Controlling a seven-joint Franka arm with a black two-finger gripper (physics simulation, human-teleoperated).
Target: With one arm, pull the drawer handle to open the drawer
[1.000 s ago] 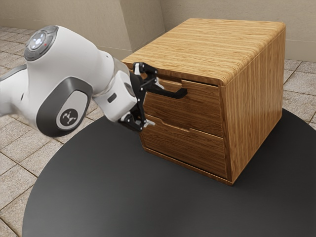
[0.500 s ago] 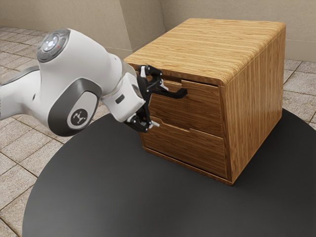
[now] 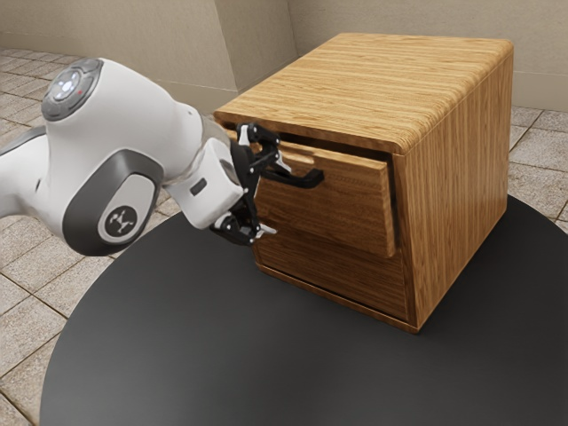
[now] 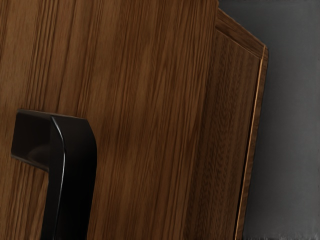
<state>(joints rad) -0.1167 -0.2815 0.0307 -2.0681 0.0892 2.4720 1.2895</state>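
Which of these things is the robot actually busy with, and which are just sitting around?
In the job:
- top drawer, partly pulled out
- its black handle
- the robot's jaws, standing open at the handle

Just there:
- bottom drawer, shut
- cabinet
- black table

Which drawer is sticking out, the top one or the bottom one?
The top drawer, the one with the black handle: its front stands out from the cabinet, while the bottom drawer sits flush and shut.
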